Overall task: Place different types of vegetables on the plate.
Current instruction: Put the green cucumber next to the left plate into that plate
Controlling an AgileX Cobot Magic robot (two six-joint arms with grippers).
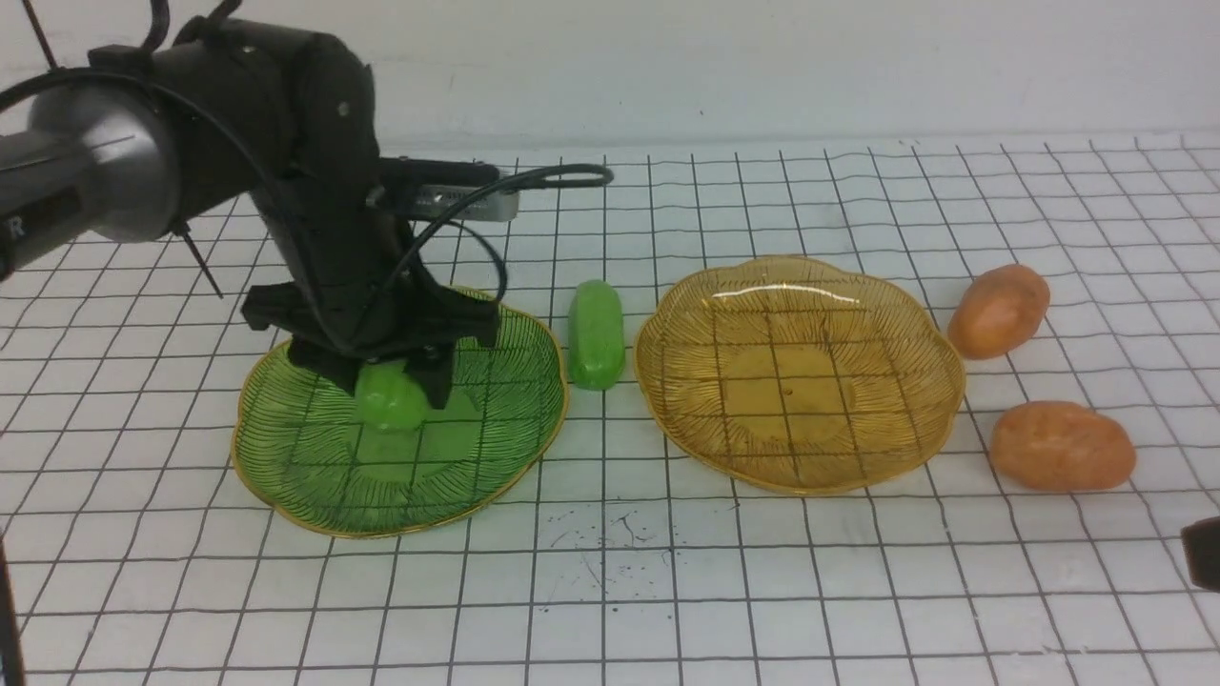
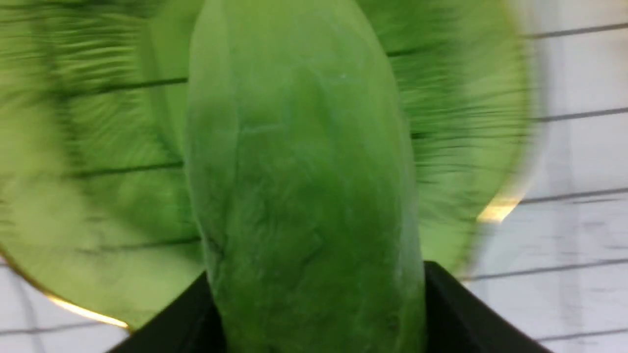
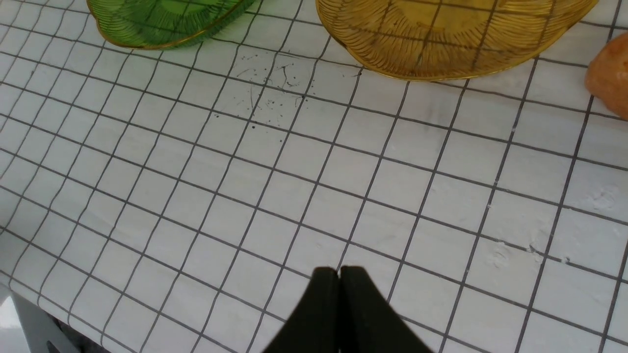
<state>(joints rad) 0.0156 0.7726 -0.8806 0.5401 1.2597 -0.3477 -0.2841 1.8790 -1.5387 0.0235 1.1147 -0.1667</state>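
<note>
Now, over the ribbed translucent green plate [image 1: 286,448], the left gripper [image 1: 391,381] clamps a smooth light-green cucumber-shaped toy [image 1: 389,405] roughly level, so it looks best lowered until it touches down before letting go, while the right gripper [image 3: 338,274] rests pressed together, empty.
</note>
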